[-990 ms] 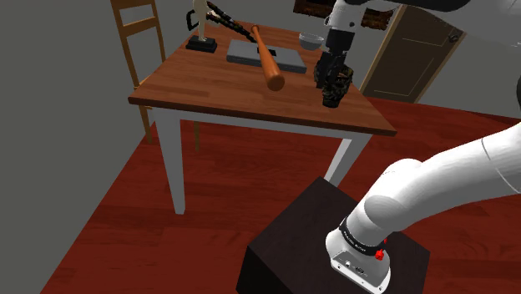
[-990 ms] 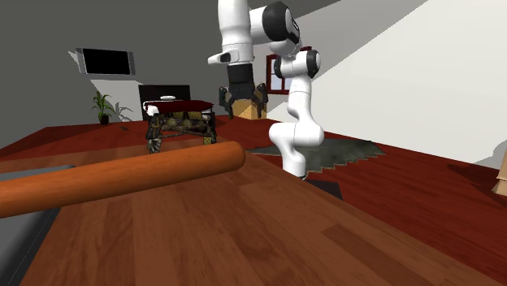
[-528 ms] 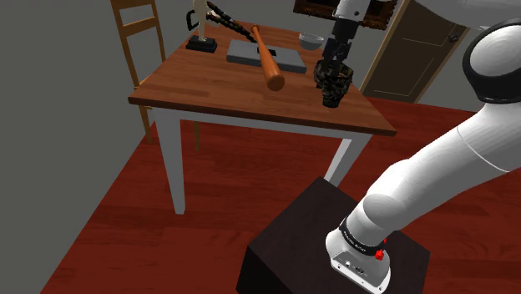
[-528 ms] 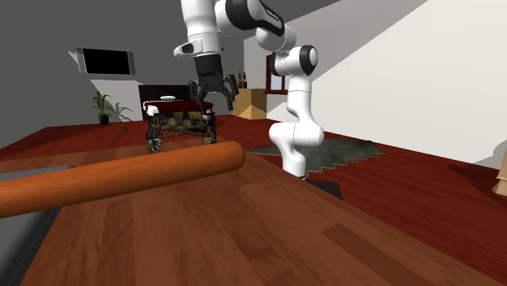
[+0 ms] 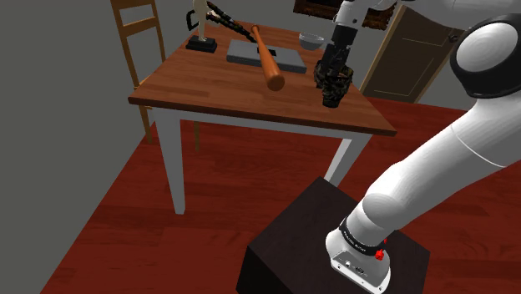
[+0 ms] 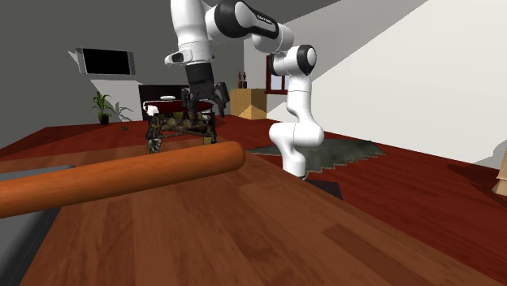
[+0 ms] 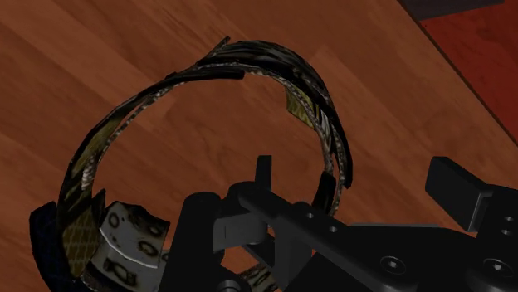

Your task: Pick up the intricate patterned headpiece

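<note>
Upper right of the shoulder view: the dark, gold-patterned hoop headpiece [image 5: 332,88] sits on the brown wooden counter [image 5: 209,93] directly beneath my claw [image 5: 336,67], spread wide and empty, astride one side of its band.

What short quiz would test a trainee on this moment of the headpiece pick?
1. True or false: the gripper is shut on the patterned headpiece.
2. The orange-brown bat lies across: A) a grey slab B) a cushion C) a stack of plates.
3. What furniture stands behind the wooden table, at the shoulder view's upper left?
Key: 1 false: the fingers stand open astride the band, one inside the ring, one outside. 2 A. 3 a wooden chair.
</note>
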